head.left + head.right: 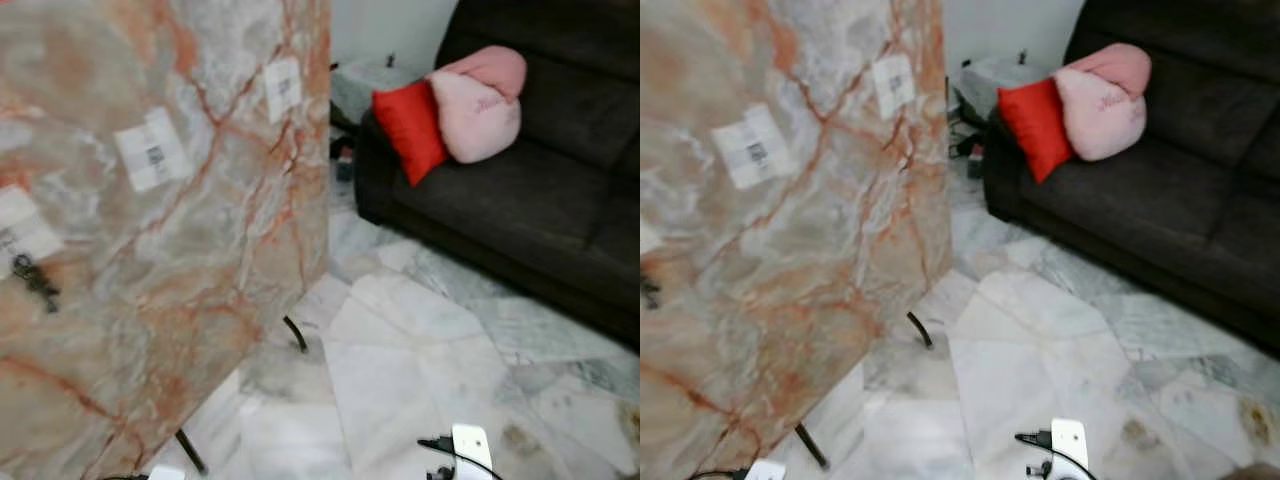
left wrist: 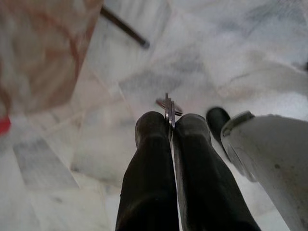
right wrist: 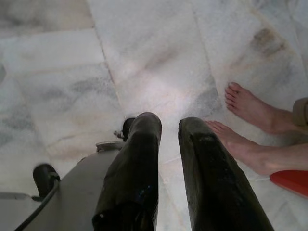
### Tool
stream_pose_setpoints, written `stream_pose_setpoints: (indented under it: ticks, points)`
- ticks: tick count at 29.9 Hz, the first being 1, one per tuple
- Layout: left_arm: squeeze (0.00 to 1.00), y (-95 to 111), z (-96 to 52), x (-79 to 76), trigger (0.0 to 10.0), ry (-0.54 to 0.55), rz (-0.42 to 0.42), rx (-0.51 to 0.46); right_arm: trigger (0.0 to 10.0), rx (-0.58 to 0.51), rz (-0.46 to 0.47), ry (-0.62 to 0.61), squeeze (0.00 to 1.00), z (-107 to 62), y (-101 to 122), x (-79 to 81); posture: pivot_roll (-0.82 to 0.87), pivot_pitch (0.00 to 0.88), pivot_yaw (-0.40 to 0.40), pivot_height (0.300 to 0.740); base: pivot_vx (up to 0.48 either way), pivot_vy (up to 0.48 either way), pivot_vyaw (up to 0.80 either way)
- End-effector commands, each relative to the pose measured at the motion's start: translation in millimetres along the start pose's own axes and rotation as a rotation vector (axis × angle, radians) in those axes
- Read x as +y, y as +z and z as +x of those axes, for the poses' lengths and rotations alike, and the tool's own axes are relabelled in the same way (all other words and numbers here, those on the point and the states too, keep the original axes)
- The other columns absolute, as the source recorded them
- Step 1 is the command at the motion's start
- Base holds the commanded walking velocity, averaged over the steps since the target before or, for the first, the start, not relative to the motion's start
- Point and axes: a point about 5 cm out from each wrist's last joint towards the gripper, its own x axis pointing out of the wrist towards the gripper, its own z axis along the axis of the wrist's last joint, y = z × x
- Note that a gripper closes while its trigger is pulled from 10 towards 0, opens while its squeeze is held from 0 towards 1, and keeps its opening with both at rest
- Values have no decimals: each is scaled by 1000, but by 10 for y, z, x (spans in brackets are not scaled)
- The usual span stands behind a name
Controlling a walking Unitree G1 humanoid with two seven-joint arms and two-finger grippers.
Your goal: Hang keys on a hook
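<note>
My left gripper (image 2: 172, 120) hangs over the marble floor, shut on a set of keys (image 2: 168, 107). A thin metal key and part of a ring stick out between the black fingertips. In the right wrist view, my right gripper (image 3: 169, 126) also points down at the floor, open with a narrow gap and nothing between its fingers. A small dark object (image 1: 35, 282) lies on the marble table top (image 1: 200, 250) at the far left; I cannot tell what it is.
The table top carries several white paper labels (image 1: 152, 150) and stands on thin dark legs (image 1: 296, 334). A dark sofa (image 1: 540, 200) with a red cushion (image 1: 410, 128) and a pink one (image 1: 478, 100) stands to the right. A person's bare feet (image 3: 245, 103) are near my right gripper.
</note>
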Motion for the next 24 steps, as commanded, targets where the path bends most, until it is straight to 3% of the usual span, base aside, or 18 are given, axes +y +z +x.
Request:
stream_pose_setpoints:
  ticks: [1,3,9,13,15,16,19,20,23,24]
  points:
    - [0,-19,-6,-23,10000,-17,12,-9,10000,-5,7,-11,0,0,15,-30,-48,0,-18,740,0,0,-788]
    - [0,-13,-5,-23,10000,-19,13,-15,10000,-7,4,-10,0,0,19,-29,-51,0,-17,740,0,0,-788]
    - [0,11,-7,-24,10000,-20,23,-41,10000,-15,7,-11,0,0,28,-29,-49,0,-19,740,0,0,0]
    - [0,77,-17,-17,10000,0,-1,-127,10000,-17,4,-11,0,0,31,-32,-49,0,-20,740,0,0,0]
    - [0,846,40,-261,10000,-26,-6,-339,10000,-18,3,-12,0,0,30,-34,-47,0,-21,740,0,0,0]
    - [0,1015,22,-278,10000,-28,-19,-403,10000,-18,3,-12,0,0,30,-35,-47,0,-20,740,0,0,0]
    - [0,1258,-43,-232,10000,-20,-61,-541,10000,-20,3,-12,0,-1,30,-38,-48,0,-20,740,0,0,0]
    - [0,1258,-43,-232,10000,-20,-61,-541,10000,-20,3,-12,0,-1,30,-38,-48,0,-20,740,0,0,0]
    - [0,1641,-277,-138,10000,-9,-72,-819,10000,-26,4,-17,0,-2,32,-47,-43,0,-24,740,0,0,0]
    - [0,1690,-321,-131,10000,-9,-76,-859,10000,-27,3,-18,0,-2,33,-49,-43,0,-24,740,0,0,0]
